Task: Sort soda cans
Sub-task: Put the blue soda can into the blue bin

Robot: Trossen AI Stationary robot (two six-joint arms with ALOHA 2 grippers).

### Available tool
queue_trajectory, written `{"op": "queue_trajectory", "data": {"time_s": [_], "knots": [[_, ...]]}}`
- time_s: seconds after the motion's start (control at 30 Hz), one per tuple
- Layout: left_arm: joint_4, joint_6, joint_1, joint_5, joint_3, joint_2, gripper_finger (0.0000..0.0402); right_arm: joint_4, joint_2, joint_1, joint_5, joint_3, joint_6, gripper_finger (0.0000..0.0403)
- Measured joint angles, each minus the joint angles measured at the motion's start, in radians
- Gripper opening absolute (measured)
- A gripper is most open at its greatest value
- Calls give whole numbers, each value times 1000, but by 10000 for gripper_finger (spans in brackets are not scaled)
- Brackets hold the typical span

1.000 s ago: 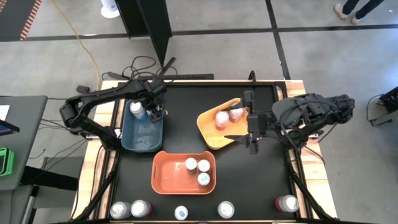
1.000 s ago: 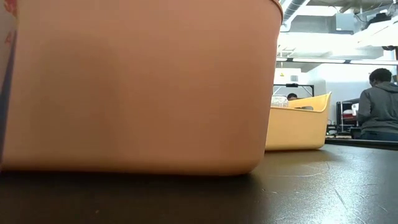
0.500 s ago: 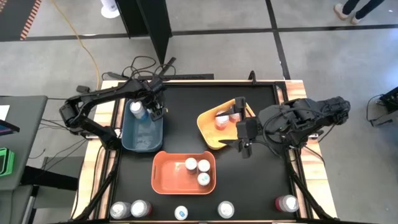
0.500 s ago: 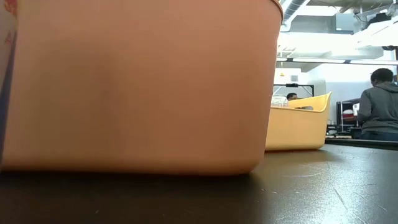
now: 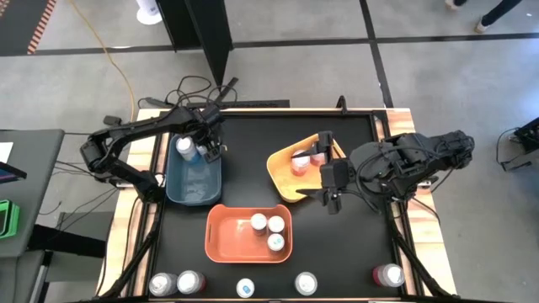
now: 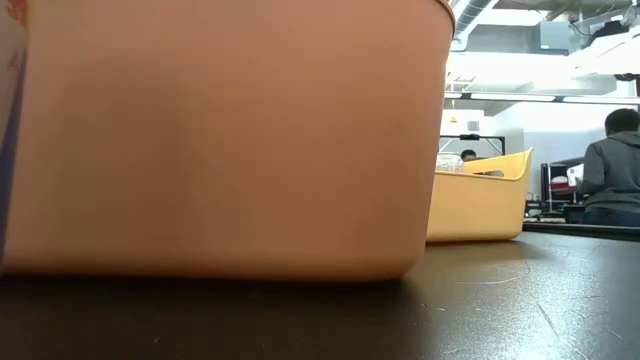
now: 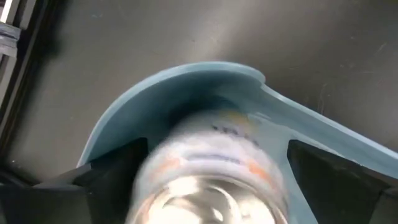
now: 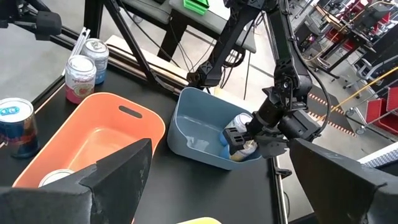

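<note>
Cans lie sorted by bin: two cans in the blue bin (image 5: 194,181), three (image 5: 268,231) in the orange bin (image 5: 226,244), two (image 5: 300,161) in the yellow bin (image 5: 286,178). Left gripper (image 5: 212,153) hovers over the blue bin, jaws spread around a can (image 7: 208,174). Right gripper (image 5: 323,150) hangs open above the yellow bin.

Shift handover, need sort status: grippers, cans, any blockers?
Left gripper over blue bin, open around a can. Right gripper open, empty, over yellow bin. No blockers seen.

Soda cans (image 5: 268,231) stand upright in bins and along the table edge.
</note>
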Motion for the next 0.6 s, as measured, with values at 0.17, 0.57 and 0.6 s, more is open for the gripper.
{"op": "queue_trajectory", "data": {"time_s": [0.17, 0.57, 0.6], "knots": [[-4, -5, 0, 0, 0, 0, 374, 0, 0, 0, 0, 0, 0, 398], [-16, -6, 0, -12, 49, -122, 375, 0, 0, 0, 0, 0, -3, 398], [-16, -6, -1, -11, 55, -139, 375, 0, 0, 0, 0, 0, -3, 398]]}}
